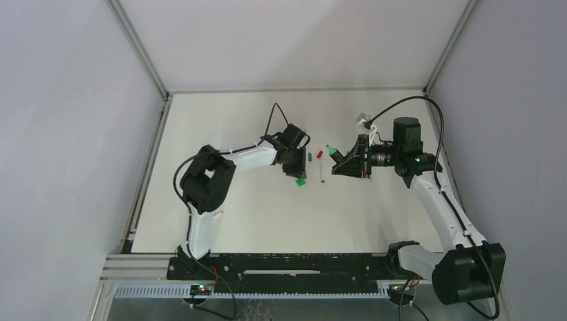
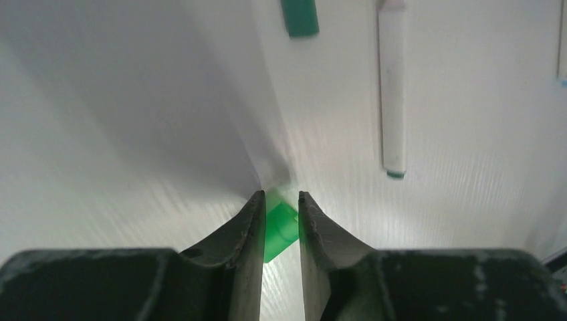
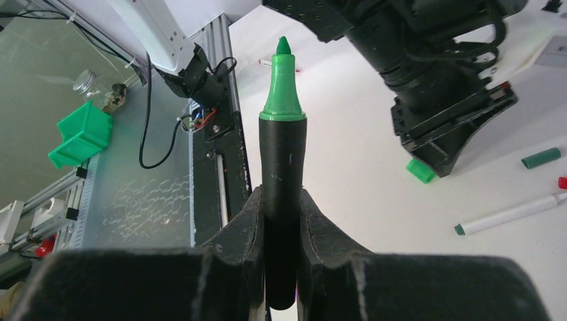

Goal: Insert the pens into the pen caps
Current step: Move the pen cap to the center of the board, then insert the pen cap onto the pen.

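Observation:
A small bright green pen cap (image 2: 281, 227) sits pinched between the fingers of my left gripper (image 2: 281, 195). In the top view this cap (image 1: 301, 180) shows just under that gripper (image 1: 298, 174). My right gripper (image 3: 282, 200) is shut on a thick black pen (image 3: 283, 154) whose bare green tip points toward the left arm. The right gripper (image 1: 337, 159) is well above the left one. Between them on the table lie a white pen (image 1: 322, 171), a red cap (image 1: 319, 154) and a dark green cap (image 1: 310, 157).
The white pen (image 2: 392, 87) and dark green cap (image 2: 299, 17) lie just ahead of the left fingers. A green bin (image 3: 80, 137) sits off the table beyond the metal rail (image 3: 220, 80). White walls close in the table (image 1: 234, 221) at the back and on both sides.

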`<state>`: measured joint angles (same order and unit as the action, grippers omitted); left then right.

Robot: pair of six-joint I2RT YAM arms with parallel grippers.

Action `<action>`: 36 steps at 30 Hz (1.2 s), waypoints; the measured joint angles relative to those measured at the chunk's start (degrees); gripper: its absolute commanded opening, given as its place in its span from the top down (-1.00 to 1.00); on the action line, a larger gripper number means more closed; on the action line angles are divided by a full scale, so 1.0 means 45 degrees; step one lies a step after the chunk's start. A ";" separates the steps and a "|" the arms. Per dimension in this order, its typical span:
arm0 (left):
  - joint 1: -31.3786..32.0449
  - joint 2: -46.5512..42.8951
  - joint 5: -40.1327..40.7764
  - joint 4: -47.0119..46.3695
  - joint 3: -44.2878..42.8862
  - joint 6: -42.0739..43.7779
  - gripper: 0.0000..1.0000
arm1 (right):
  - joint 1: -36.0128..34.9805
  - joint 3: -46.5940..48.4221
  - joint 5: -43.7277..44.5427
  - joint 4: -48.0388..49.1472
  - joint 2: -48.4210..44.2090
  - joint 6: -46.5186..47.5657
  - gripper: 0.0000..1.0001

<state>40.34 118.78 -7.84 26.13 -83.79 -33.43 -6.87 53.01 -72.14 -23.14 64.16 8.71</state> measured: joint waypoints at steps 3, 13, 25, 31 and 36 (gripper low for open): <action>0.0160 -0.0583 -0.0024 -0.0311 0.0869 0.0029 0.41 | 0.0015 0.0000 -0.0039 0.0000 -0.0010 0.0000 1.00; 0.0597 -0.4226 0.0272 -0.2788 0.4085 0.0447 0.34 | 0.0015 0.0000 -0.0083 -0.0005 -0.0015 0.0000 1.00; 0.0971 -0.8626 0.0316 -0.7417 0.8335 0.2025 -0.23 | 0.0015 0.0000 -0.0083 -0.0005 -0.0024 0.0015 1.00; 0.1073 -0.7936 0.0505 -0.7339 0.8306 0.2958 -0.99 | 0.0034 0.0000 -0.0083 -0.0005 -0.0024 0.0024 1.00; 0.1107 -0.6713 0.0690 -0.6698 0.8043 0.3332 -1.00 | 0.0034 0.0000 -0.0078 -0.0005 -0.0024 0.0024 1.00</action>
<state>45.32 88.58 -4.73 -4.01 -47.59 -18.44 -6.72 53.01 -72.49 -23.16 64.05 8.82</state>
